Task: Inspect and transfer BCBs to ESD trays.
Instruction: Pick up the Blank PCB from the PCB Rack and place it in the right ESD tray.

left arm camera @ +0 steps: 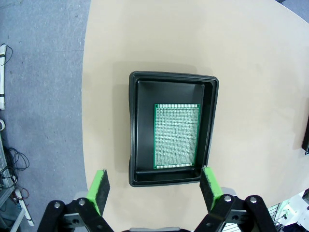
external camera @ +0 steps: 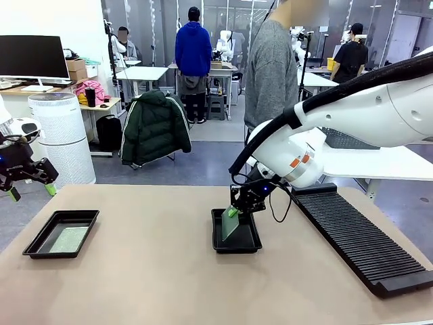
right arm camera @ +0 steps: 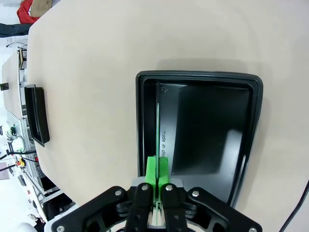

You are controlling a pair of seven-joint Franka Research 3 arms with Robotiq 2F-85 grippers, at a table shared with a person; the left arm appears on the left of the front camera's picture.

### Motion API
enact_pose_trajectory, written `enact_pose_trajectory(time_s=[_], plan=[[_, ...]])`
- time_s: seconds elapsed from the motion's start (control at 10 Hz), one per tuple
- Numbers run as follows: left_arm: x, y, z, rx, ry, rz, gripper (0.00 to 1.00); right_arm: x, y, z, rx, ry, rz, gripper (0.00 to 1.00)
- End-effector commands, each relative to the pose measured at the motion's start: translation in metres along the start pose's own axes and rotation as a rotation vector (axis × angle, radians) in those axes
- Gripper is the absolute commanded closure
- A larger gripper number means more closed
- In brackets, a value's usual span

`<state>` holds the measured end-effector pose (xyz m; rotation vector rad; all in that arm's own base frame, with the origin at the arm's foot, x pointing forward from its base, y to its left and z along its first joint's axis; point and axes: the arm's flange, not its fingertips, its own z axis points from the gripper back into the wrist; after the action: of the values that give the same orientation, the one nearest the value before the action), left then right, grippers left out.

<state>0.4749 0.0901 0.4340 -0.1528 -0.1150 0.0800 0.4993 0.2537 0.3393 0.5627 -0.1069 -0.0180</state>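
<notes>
— What does the board in the middle look like from where you sit?

— I see a thin flat green BCB (external camera: 230, 225) standing on edge, tilted, its lower edge down inside the center ESD tray (external camera: 250, 244). My right gripper (external camera: 235, 211) is clamped shut on its top edge; in the right wrist view the board (right arm camera: 158, 130) shows as a thin green line running up from the pinched green pads (right arm camera: 151, 170), close along the tray's left wall (right arm camera: 141, 121).

— And the other board?

— It lies flat in the left ESD tray (external camera: 35, 244), at the lower left of the front view. From the left wrist view that second BCB (left arm camera: 176, 136) is a green-bordered rectangle with a pale, finely dotted face, squarely set on the tray floor, nearer the right wall (left arm camera: 212, 121) than the left.

— How much room do I have around them?

— The tan counter (external camera: 149, 271) lies bare between the two trays, which sit well apart. The ribbed black rack (external camera: 358, 244) runs along the right side, near the center tray but not touching it.

— Left gripper?

— My left gripper (left arm camera: 154, 189) hangs above the left tray with its jaws spread wide, holding nothing, out past the counter's left edge in the front view (external camera: 30, 183).
</notes>
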Motion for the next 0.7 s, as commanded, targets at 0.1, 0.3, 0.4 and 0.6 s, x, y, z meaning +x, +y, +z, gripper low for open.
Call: enact_pose_trajectory(time_s=[0.1, 0.3, 0.4, 0.6], plan=[[-0.0010, 0.0021, -0.0027, -0.010, -0.014, -0.018, 0.00, 0.0124, 0.0057, -0.0075, -0.024, 0.006, -0.009, 0.98], [-0.0010, 0.0021, -0.0027, -0.010, -0.014, -0.018, 0.00, 0.0168, 0.0041, -0.0102, -0.025, 0.022, -0.022, 0.98], [-0.0010, 0.0021, -0.0027, -0.010, -0.014, -0.018, 0.00, 0.0184, 0.0014, -0.0121, -0.021, 0.028, -0.031, 0.98], [-0.0010, 0.0021, -0.0027, -0.010, -0.014, -0.018, 0.00, 0.0192, -0.0023, -0.0141, -0.015, 0.032, -0.052, 0.98]])
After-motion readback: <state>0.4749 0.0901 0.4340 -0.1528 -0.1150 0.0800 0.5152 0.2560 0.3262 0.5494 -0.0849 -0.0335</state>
